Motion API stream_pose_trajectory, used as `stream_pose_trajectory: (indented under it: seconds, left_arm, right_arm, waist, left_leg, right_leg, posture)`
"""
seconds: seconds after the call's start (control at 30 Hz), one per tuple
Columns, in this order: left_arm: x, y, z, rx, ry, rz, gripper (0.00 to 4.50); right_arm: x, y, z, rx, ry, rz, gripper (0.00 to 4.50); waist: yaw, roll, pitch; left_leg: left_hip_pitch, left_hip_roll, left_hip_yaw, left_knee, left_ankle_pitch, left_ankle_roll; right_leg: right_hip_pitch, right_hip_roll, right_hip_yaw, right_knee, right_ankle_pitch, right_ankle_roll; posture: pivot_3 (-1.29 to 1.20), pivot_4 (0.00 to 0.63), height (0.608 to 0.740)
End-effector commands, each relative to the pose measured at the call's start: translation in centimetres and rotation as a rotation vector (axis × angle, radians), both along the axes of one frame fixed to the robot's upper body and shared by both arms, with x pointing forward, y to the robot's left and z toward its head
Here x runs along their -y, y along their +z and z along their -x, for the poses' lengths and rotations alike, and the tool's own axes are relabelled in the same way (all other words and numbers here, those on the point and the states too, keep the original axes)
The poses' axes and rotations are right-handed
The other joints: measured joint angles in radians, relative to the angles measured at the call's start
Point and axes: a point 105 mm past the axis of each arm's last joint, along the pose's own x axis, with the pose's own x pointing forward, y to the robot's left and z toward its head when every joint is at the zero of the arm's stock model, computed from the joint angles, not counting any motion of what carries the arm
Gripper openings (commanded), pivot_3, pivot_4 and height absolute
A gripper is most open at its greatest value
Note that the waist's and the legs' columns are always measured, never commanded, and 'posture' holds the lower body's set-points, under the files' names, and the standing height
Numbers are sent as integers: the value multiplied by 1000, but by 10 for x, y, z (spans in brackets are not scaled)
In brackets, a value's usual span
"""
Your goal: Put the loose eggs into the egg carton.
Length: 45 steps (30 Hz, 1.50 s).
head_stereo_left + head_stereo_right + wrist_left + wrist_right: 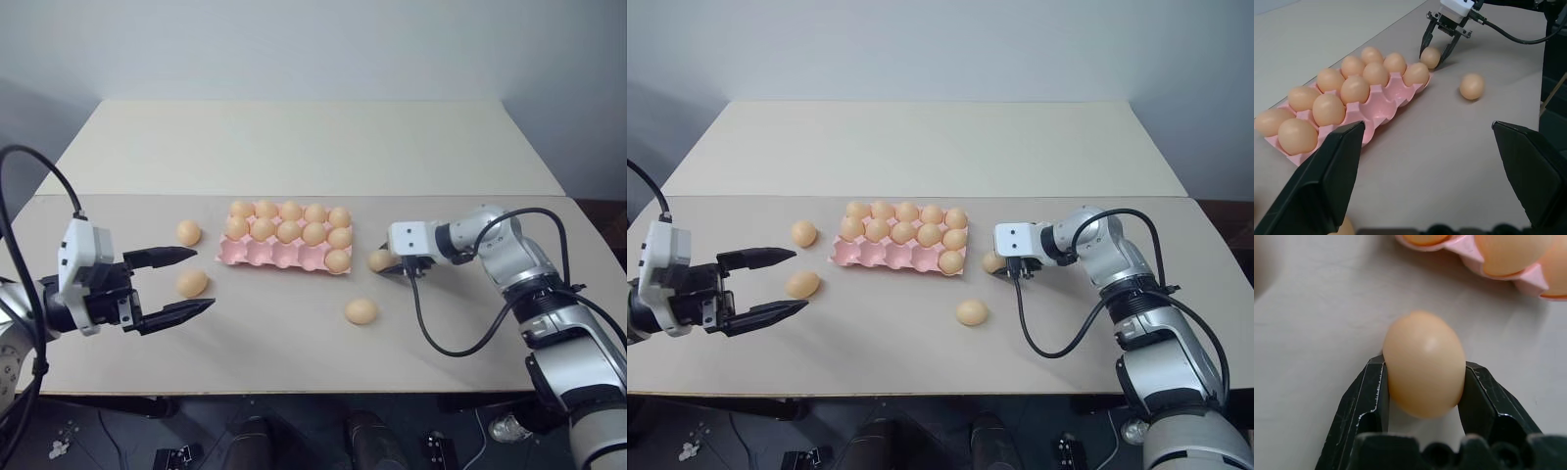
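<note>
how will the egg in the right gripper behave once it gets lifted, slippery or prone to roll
Probably slippery: the egg looks smooth and rounded, and the right gripper meets it only at two narrow fingers, so it could pivot or squirt out. Released on the flat table, it would likely roll. Its shell may crack under a hard squeeze.

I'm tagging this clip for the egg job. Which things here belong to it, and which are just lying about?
Belongs to the job:
- egg carton, eleven cups filled, four in the near row empty
- egg gripped by the right gripper
- three loose eggs
- left gripper, open

Just lying about:
- table
- black cable
</note>
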Motion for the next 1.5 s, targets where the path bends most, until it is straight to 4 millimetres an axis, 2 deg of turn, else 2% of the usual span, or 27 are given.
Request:
stream_pose_trajectory:
  seconds: [0.03,0.1,0.23,0.4,0.5,0.73,1.0,1.13,1.3,1.4,1.5]
  left_arm:
    - [-7,16,1,63,29,4,4500]
    - [-12,21,-1,77,55,13,4500]
    - [-24,34,-7,106,112,57,4500]
    - [-27,41,-13,101,137,107,4500]
    - [-22,41,-13,94,104,106,4500]
    - [-14,35,-11,63,41,87,4500]
    - [-10,29,-10,37,5,58,4500]
    - [-10,26,-10,30,-11,32,4500]
    - [-1,22,-4,8,-107,-11,4500]
    - [8,17,2,-13,-202,-52,4500]
    - [13,13,2,-32,-269,-67,4500]
  right_arm:
    - [-23,54,12,93,88,-135,1863]
    - [-38,67,21,96,132,-178,1863]
    - [-72,77,29,99,192,-238,1863]
    - [-107,66,22,106,192,-254,1863]
    - [-117,54,18,99,182,-236,1863]
    - [-117,34,11,84,138,-185,1863]
    - [-120,39,6,93,93,-229,4404]
    - [-119,50,10,99,92,-269,4485]
    - [-97,82,28,115,109,-334,4485]
    - [-77,78,54,53,163,-305,4485]
    - [-61,66,73,3,196,-244,4485]
  waist:
    - [0,0,0]
    - [-1,0,0]
    - [-2,0,0]
    - [-1,0,0]
    - [1,0,0]
    - [-1,0,0]
    - [-3,0,0]
    - [-2,0,0]
    - [4,0,0]
    - [12,0,0]
    - [13,0,0]
  left_leg:
    - [0,0,0,0,0,0]
    - [0,0,0,0,0,0]
    - [1,0,-1,0,0,0]
    - [0,0,-1,0,0,0]
    - [0,0,-1,0,0,0]
    - [0,0,-1,0,0,0]
    - [0,0,-1,0,0,0]
    - [0,0,-1,0,0,0]
    - [-1,0,-1,0,0,0]
    - [-2,0,-2,0,0,0]
    - [-1,0,-2,0,0,0]
  right_leg:
    - [0,0,0,0,0,0]
    - [0,0,0,0,0,0]
    - [0,0,0,1,0,0]
    - [0,0,-1,1,0,0]
    - [0,0,-1,1,0,0]
    - [-1,0,-1,1,0,0]
    - [-1,0,-1,1,0,0]
    - [-1,0,-1,1,0,0]
    - [-1,0,-1,1,0,0]
    - [-1,0,-2,0,0,0]
    - [0,0,-2,0,0,0]
  posture:
    - [0,150,740]
    - [0,150,740]
    - [0,150,740]
    - [0,150,740]
    - [0,150,740]
    - [0,150,740]
    - [0,150,740]
    - [0,150,740]
    - [0,150,740]
    - [0,150,740]
    - [0,150,740]
